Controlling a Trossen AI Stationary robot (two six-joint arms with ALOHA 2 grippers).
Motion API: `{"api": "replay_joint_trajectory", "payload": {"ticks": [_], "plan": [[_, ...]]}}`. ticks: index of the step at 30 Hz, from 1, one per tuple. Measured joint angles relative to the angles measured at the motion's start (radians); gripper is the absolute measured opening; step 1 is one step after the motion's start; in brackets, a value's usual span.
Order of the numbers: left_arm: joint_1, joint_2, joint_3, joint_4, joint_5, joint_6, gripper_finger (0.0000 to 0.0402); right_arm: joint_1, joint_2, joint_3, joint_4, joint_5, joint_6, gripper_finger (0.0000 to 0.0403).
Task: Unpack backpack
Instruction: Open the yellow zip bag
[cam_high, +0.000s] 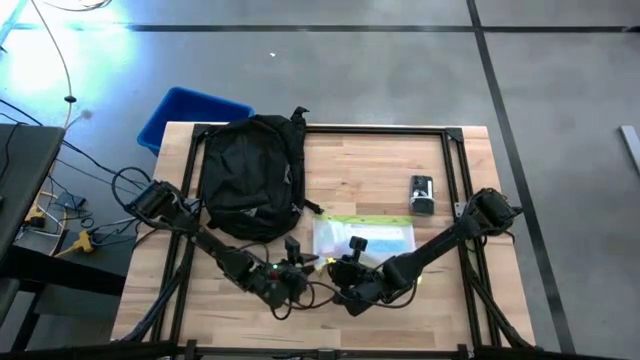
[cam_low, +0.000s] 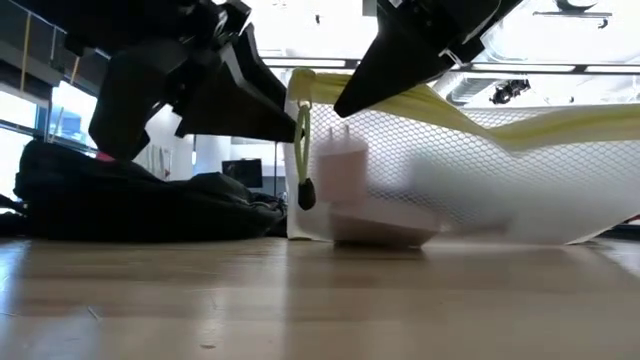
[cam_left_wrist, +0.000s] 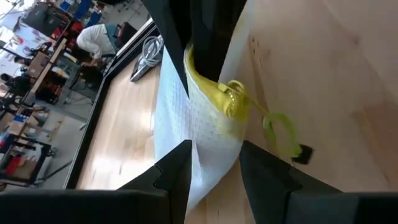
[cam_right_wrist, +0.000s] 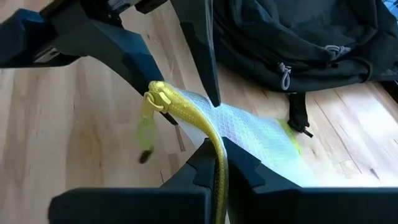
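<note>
Lying flat toward the far left of the wooden surface (cam_high: 380, 170): the black backpack (cam_high: 252, 175), with a blue plastic bin (cam_high: 185, 112) sitting just beyond the surface's far left corner. Resting near the front middle: a clear mesh pouch with yellow edge (cam_high: 365, 236), with both grippers meeting at its near left end. Closing the right gripper (cam_right_wrist: 214, 163) fully on the pouch's yellow zipper edge, pinching it tight between the fingers, as seen in the right wrist view. Holding the left gripper (cam_left_wrist: 214, 163) partly open, fingers straddling the white mesh of the pouch at its corner; whether pressing on it, cannot tell. Showing in the wrist views: the yellow zipper slider and its pull tab (cam_left_wrist: 281, 129), dangling beside the corner. Showing from above: a small black and white device (cam_high: 422, 194) lying well apart on the right of the surface. Showing only from the low view: a white boxy item (cam_low: 345, 165) inside the lifted pouch, blurred through the mesh. Showing beyond the surface in the left wrist view: a person in a white top (cam_left_wrist: 98, 37) bending over. No readable writing or brand marks anywhere.
</note>
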Motion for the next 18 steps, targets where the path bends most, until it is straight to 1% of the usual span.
{"api": "replay_joint_trajectory", "payload": {"ticks": [4,6,9,10,12,15,18], "plan": [[0.012,0.0,0.0,0.01,0.029,-0.015,0.0098,0.0,0.0,0.0,0.012,-0.001,-0.002,0.0],[0.015,0.0,0.0,0.007,0.03,-0.034,0.0076,0.0,0.0,0.0,0.016,-0.001,-0.017,0.0],[0.008,0.0,0.0,0.006,0.027,-0.026,0.0022,0.0,0.0,0.0,0.018,-0.003,-0.018,0.0],[0.004,0.0,0.0,0.006,0.025,-0.022,0.0012,-0.001,0.0,0.0,0.018,-0.006,-0.018,0.0],[-0.002,0.0,0.0,0.006,0.012,-0.021,0.0009,-0.002,0.0,0.0,0.012,-0.008,-0.018,0.0003],[-0.011,0.0,0.0,-0.004,-0.002,-0.021,0.0003,-0.002,0.0,0.0,-0.024,-0.024,-0.018,0.0031],[-0.014,0.0,0.0,-0.012,-0.006,-0.03,0.0002,-0.001,0.0,0.0,-0.04,-0.025,-0.043,0.0085]]}}
